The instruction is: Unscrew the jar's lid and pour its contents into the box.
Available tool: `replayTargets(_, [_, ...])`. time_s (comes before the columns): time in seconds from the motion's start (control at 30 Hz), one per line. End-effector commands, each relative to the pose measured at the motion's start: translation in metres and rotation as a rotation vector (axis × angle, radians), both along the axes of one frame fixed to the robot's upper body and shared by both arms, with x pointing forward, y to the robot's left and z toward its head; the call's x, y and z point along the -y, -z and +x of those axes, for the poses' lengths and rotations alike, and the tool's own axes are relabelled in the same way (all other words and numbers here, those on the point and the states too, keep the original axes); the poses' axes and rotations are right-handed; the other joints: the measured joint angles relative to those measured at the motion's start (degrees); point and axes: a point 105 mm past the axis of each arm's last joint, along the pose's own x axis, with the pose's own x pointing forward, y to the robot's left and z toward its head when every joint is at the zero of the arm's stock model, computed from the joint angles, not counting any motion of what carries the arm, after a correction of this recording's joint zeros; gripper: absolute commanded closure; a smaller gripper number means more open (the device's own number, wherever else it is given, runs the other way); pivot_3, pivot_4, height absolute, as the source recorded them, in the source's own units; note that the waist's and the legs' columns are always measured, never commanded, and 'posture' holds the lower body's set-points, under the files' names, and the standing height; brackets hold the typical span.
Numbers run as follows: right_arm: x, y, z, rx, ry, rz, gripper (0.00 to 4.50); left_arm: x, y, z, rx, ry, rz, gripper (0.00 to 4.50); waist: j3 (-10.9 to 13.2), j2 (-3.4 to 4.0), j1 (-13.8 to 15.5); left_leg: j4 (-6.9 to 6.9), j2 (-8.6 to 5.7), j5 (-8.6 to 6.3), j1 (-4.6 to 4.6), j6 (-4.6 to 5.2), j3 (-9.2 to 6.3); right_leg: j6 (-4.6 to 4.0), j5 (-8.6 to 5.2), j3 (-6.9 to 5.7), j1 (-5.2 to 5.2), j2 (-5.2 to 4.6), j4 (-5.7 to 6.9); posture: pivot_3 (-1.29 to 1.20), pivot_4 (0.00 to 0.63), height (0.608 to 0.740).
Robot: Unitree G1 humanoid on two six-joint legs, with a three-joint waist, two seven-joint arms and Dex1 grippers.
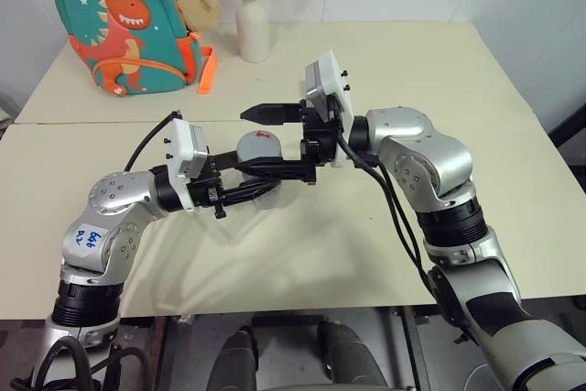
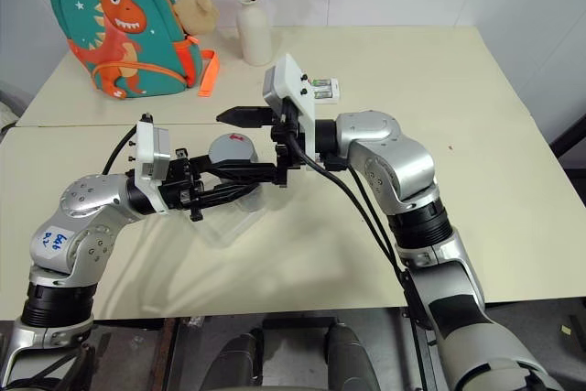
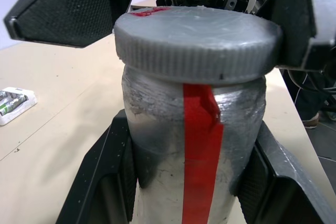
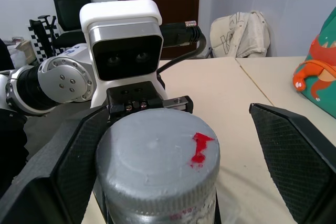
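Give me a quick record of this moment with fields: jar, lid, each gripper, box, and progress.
jar: small silver metallic jar with a red stripe, upright, above the table
lid: round grey ribbed lid with a red mark, still on the jar
left gripper: jaws shut on the jar's body
right gripper: jaws open, one on each side of the lid
box: clear plastic box, under the jar
progress: unscrewing not begun

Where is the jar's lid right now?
The lid sits on the jar, mid-table, held up by the left pincer, between the right pincer's open fingers.
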Motion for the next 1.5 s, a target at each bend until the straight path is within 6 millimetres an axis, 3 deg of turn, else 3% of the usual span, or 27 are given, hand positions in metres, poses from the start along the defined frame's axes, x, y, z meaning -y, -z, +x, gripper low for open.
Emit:
replayTargets(0.03, [0.019,-0.012,0.009,0.048,0.063,0.016,0.01,0.005,-0.008,-0.008,0.047,0.045,-0.003,2.5,0.0,0.0,0.0,0.0,0.0,0.0,0.0,0.0,0.0,0.0,0.0,0.0,0.0,0.0,0.0,0.0,0.15,0.74])
replayTargets(0.37, [0.043,-0.012,0.005,0.028,0.036,0.012,0.01,0.004,-0.007,-0.009,0.044,0.046,0.0,2.5,0.0,0.0,0.0,0.01,0.0,0.0,0.0,0.0,0.01,0.0,0.0,0.01,0.0,0.0,0.0,0.0,0.15,0.74])
replayTargets(0.9, [0.05,-0.012,-0.023,-0.043,-0.158,0.027,0.01,0.002,-0.007,-0.01,0.038,0.049,0.008,2.5,0.0,0.0,0.0,0.03,0.0,0.0,0.0,0.0,0.02,0.02,0.01,0.03,0.0,0.01,0.01,0.0,0.15,0.74])
replayTargets(1.5, [0.011,-0.008,-0.019,0.006,-0.154,0.022,0.01,0.004,-0.006,-0.011,0.033,0.055,0.005,2.5,0.0,0.0,0.0,0.05,0.0,0.0,0.01,0.0,0.03,0.01,0.01,0.04,0.0,0.02,0.05,0.0,0.15,0.74])
